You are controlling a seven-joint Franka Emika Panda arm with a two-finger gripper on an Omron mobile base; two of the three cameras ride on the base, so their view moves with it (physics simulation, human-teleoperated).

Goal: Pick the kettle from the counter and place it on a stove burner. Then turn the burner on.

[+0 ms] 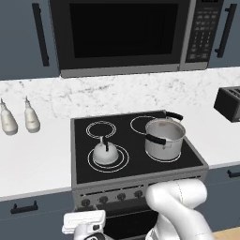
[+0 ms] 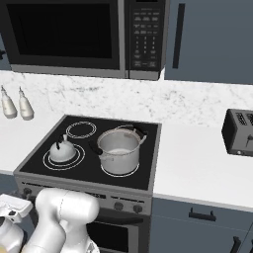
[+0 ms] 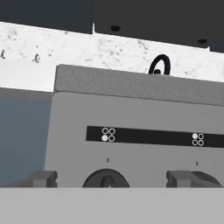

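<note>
Left base view has the kettle (image 1: 105, 153) sitting upright on the near-left stove burner (image 1: 123, 159), inside its two white rings, on the black glass cooktop (image 1: 136, 140). Its thin dark handle arches over the dome. To the right stands the steel pot (image 1: 164, 138), on the right-hand ring and well apart from the kettle. Behind the kettle lies a smaller ringed circle (image 1: 101, 129), bare.

Two white bottles (image 1: 18, 117) stand on the counter (image 1: 33, 154) at far left, against the marble backsplash. A black toaster (image 2: 238, 132) sits on the counter to the right of the stove, and a microwave (image 1: 126, 33) hangs above.

The arm bends low in front of the stove, its gripper (image 3: 111, 178) down at the front panel. From the hand view, the two dark fingertips (image 3: 41, 178) stand wide apart with nothing between them, level with a round knob (image 3: 106, 178) on the grey panel. Above the knob runs a black strip with small circle markings. The kettle's handle pokes up over the stove's top edge.
</note>
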